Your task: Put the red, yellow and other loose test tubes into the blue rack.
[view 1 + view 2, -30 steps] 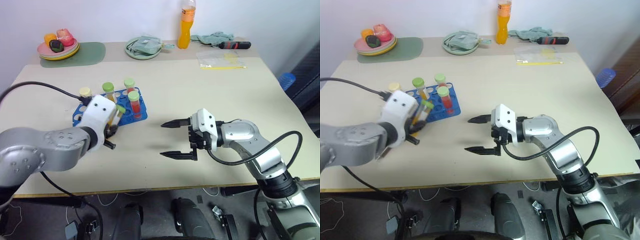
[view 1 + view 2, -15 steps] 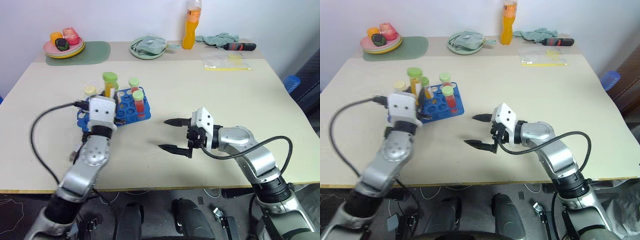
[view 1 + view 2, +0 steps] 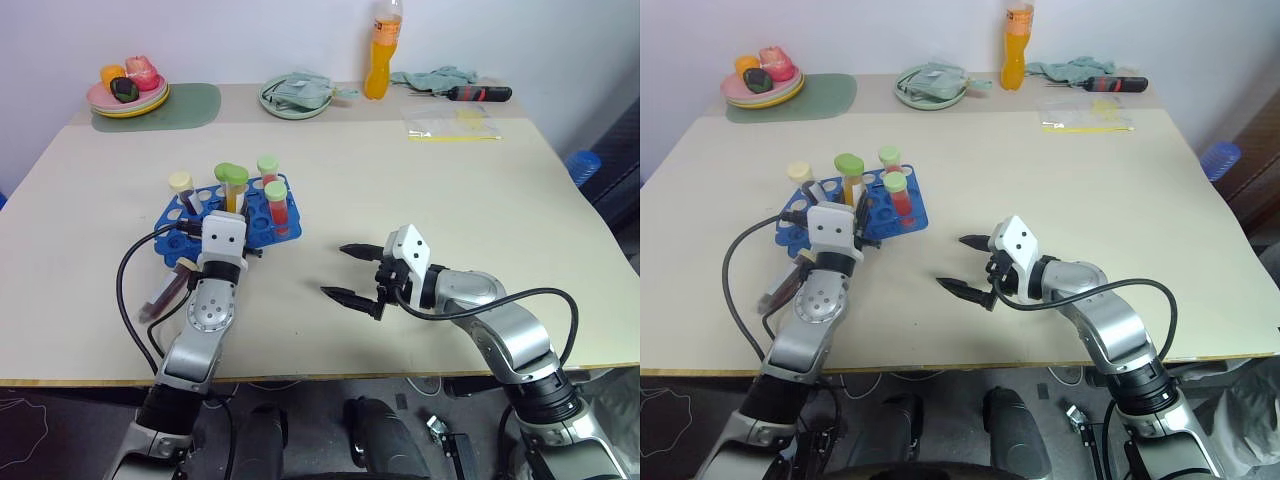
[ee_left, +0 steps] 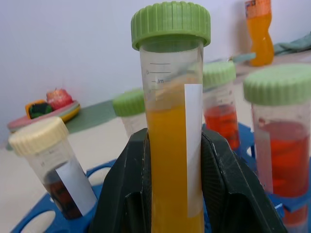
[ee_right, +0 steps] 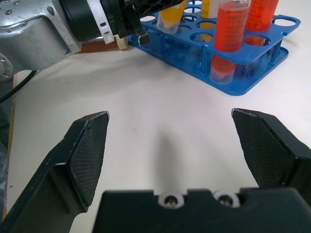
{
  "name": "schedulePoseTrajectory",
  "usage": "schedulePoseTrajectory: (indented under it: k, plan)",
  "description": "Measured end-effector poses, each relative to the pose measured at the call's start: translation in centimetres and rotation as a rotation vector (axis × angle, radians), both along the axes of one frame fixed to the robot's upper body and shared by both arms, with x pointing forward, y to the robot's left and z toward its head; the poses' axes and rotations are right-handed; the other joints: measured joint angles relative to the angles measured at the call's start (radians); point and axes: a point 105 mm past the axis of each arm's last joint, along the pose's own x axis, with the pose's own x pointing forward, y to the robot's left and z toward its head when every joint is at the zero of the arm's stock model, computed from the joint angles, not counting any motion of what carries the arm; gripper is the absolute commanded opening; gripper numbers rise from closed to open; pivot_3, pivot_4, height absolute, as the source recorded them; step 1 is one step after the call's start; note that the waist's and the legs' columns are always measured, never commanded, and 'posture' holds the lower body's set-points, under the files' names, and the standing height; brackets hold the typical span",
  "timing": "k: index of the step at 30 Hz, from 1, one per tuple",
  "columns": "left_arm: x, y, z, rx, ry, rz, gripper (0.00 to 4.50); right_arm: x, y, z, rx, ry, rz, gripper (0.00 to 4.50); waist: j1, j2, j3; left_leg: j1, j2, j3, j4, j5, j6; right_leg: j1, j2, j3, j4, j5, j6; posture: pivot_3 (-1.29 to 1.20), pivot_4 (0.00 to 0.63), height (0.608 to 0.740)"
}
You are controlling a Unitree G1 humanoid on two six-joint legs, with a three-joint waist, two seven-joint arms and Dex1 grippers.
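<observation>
Left tool (image 4: 170, 194) clamps yellow tube (image 4: 171, 145) upright over blue rack (image 3: 270, 225), far-left on tabletop (image 3: 420, 200); seating unclear. Red tubes (image 3: 277, 205) and maroon tube (image 3: 181, 190) racked. Right tool (image 3: 350, 275) spread wide, empty. Nearly done.

The blue rack (image 3: 262, 212), a bright plastic block with rows of round holes, sits left of centre in the frame on the tabletop (image 3: 420, 200). Several capped tubes stand upright in it: two red tubes (image 3: 278, 207) with green caps at its right end, and a dark maroon tube (image 3: 183, 192) with a cream cap and white label at its left end. The yellow tube (image 4: 172, 145), clear plastic with a green cap and a white label strip, is upright over the rack's near side, clamped between the black fingers of the left gripper (image 4: 170, 194)
</observation>
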Motion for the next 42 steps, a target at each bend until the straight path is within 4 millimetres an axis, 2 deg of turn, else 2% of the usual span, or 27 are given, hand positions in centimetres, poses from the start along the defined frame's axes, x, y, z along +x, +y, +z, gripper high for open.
schedulePoseTrajectory:
  k: [12, 25, 28, 30, 32, 37, 40, 42]
  plan:
    - [0.9, -0.4, -0.7, -0.029, -0.040, -0.039, 0.77, -0.2, 0.5, 0.3, 0.016, -0.008, 0.004, 4.50, -0.001, 0.000, 0.000, 0.000, 0.000, 0.000, 0.000, 0.000, 0.000, 0.000, 0.000, 0.000, 0.001, 0.000, 0.000, 0.00, 0.150, 0.740]
    - [1.0, 0.4, -1.4, -0.164, -0.097, -0.076, 0.77, -0.2, 0.5, 0.4, 0.017, -0.009, -0.001, 4.50, -0.001, 0.000, -0.001, 0.001, 0.000, 0.000, 0.000, 0.000, 0.000, 0.000, 0.000, 0.000, 0.001, 0.000, 0.000, 0.00, 0.150, 0.740]
    - [1.2, 0.4, -2.5, -0.162, -0.061, -0.075, 2.21, -0.2, 0.5, 0.4, 0.018, -0.009, 0.000, 4.50, -0.001, 0.000, -0.001, 0.001, 0.000, 0.000, 0.000, 0.000, 0.000, 0.000, 0.000, 0.000, 0.001, 0.000, 0.000, 0.00, 0.150, 0.740]
    - [1.2, 0.5, -2.5, -0.163, -0.063, -0.072, 3.34, -0.2, 0.6, 0.4, 0.021, -0.009, 0.001, 4.50, -0.001, 0.000, -0.001, 0.001, 0.000, 0.000, 0.000, 0.000, 0.000, 0.000, 0.000, 0.000, 0.001, 0.000, 0.000, 0.00, 0.150, 0.740]
    - [1.1, 0.6, -2.4, -0.162, -0.073, -0.068, 4.27, -0.2, 0.6, 0.4, 0.022, -0.009, 0.002, 4.50, -0.001, 0.000, -0.001, 0.001, 0.000, 0.000, 0.000, 0.000, 0.000, 0.000, 0.000, 0.000, 0.001, 0.000, 0.000, 0.00, 0.150, 0.740]
    - [0.5, 1.0, -2.0, -0.171, -0.089, -0.061, 4.27, -0.2, 0.7, 0.4, 0.026, -0.010, 0.004, 4.50, -0.003, 0.000, -0.001, 0.001, 0.000, 0.000, 0.000, 0.000, 0.000, 0.000, 0.000, 0.000, 0.001, 0.000, 0.000, 0.00, 0.150, 0.740]
    - [-0.6, 1.7, -0.4, -0.172, -0.131, -0.056, 4.27, -0.2, 0.9, 0.6, 0.031, -0.013, 0.010, 4.50, -0.005, 0.000, -0.001, 0.001, 0.000, 0.000, 0.000, 0.000, 0.000, 0.000, 0.000, 0.000, 0.001, 0.000, 0.000, 0.00, 0.150, 0.740]
    - [-1.8, 2.4, 1.5, -0.162, -0.177, -0.057, 4.27, -0.2, 1.0, 0.6, 0.032, -0.015, 0.012, 4.50, -0.005, 0.000, -0.001, 0.001, 0.001, -0.001, 0.000, 0.000, 0.000, 0.000, 0.000, 0.000, 0.002, 0.000, 0.000, 0.00, 0.150, 0.740]
